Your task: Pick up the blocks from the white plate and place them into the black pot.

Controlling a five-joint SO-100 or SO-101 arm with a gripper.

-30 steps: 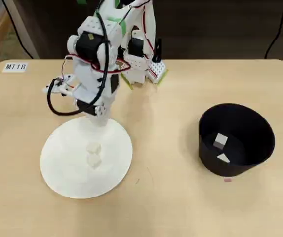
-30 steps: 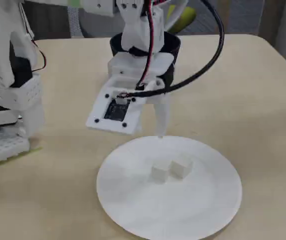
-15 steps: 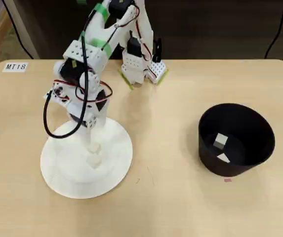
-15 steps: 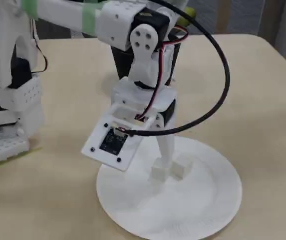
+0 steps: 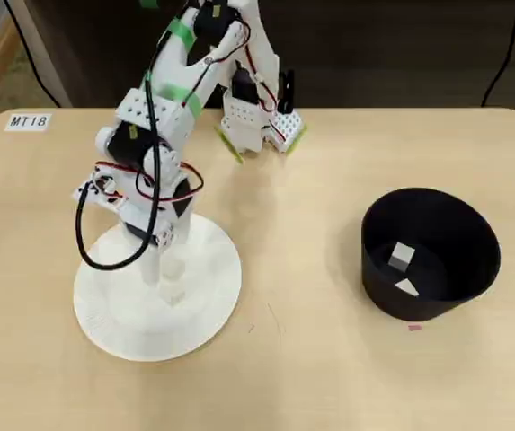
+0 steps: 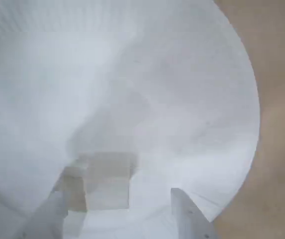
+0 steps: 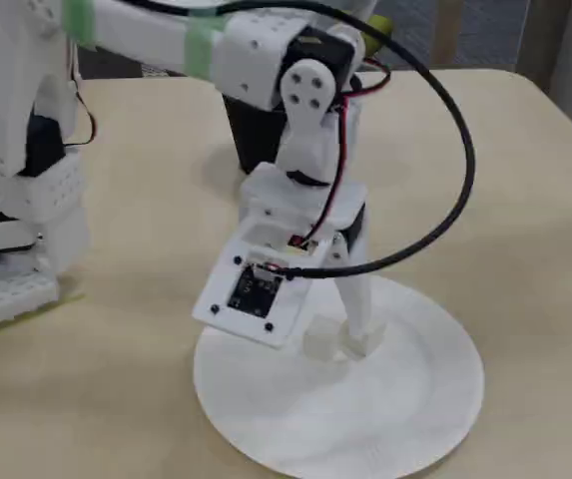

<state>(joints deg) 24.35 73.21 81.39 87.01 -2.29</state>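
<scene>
The white plate lies at the table's left in the overhead view. My gripper is lowered onto it and open. In the wrist view one block sits between the fingers, nearer the left one. The fixed view shows two blocks on the plate, one left of the lowered finger and one just right of it. The black pot stands at the right in the overhead view, holding two blocks.
The arm's base stands at the table's far edge in the overhead view. A label reading MT18 is stuck at the far left corner. A small pink mark lies just in front of the pot.
The arm swung forward and came down from above the plate's far rim onto the plate, so its fingers now straddle a block. The blocks and the pot stayed put.
</scene>
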